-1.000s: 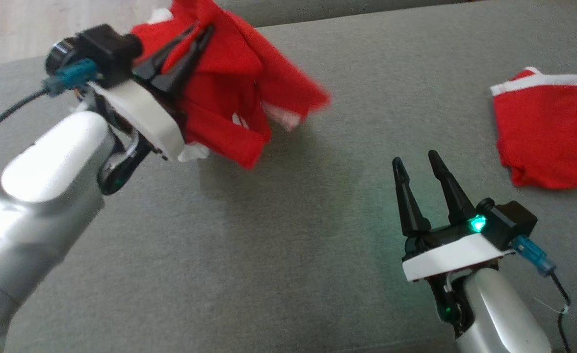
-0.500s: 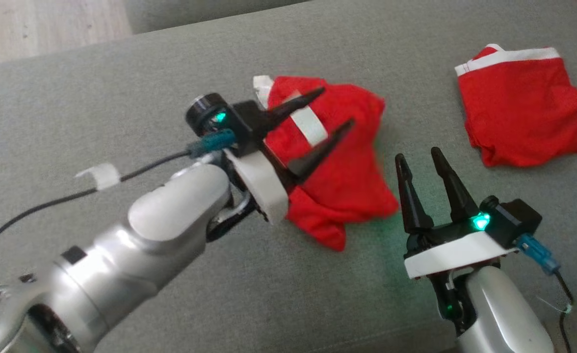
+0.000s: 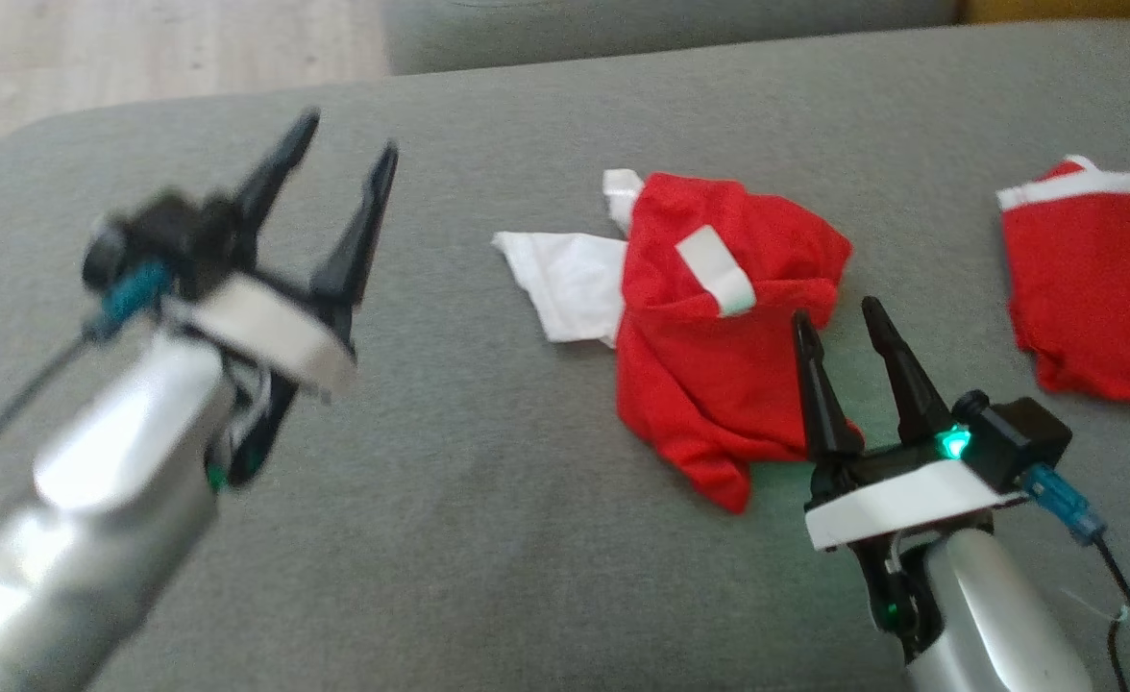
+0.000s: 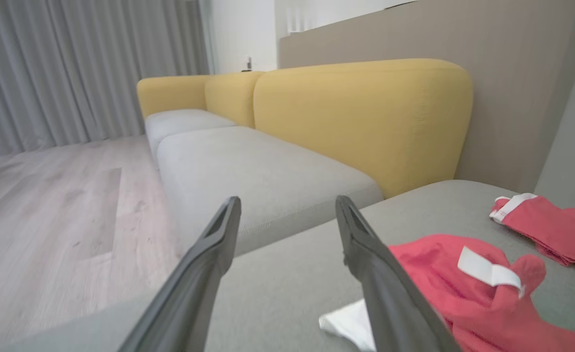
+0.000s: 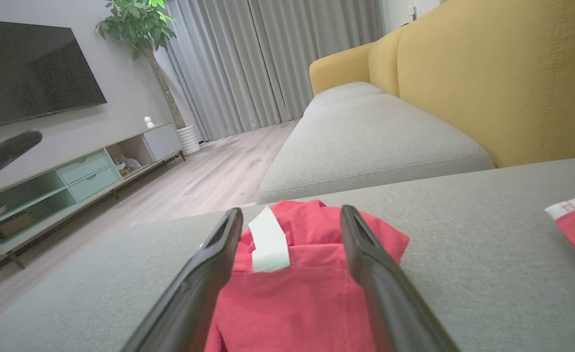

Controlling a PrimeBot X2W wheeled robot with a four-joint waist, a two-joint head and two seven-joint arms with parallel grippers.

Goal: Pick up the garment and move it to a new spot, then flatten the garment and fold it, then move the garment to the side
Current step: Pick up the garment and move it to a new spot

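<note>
The garment (image 3: 728,384), a crumpled red fabric piece with white trim, lies in a heap on the broad grey upholstered cushion (image 3: 488,557). It is just ahead of the right claw (image 3: 836,312) and well off to the inner side of the left claw (image 3: 349,135). Both claws stand wide open and hold nothing. The left hangs above bare cushion, and the right has its tips at the heap's near edge. A second red garment with a white band (image 3: 1093,288) rests off the right claw's outer side, apart from the heap.

Flattening looks to be the step in hand. To do it well, each claw should probably take a separate edge: the left the white cloth flap (image 3: 565,279) nearest it, the right the red hem by its tips. They would then draw apart, keeping low. The small white label strip (image 3: 716,269) atop the heap marks a fold to undo, and pinching several layers together would likely keep it bunched.
</note>
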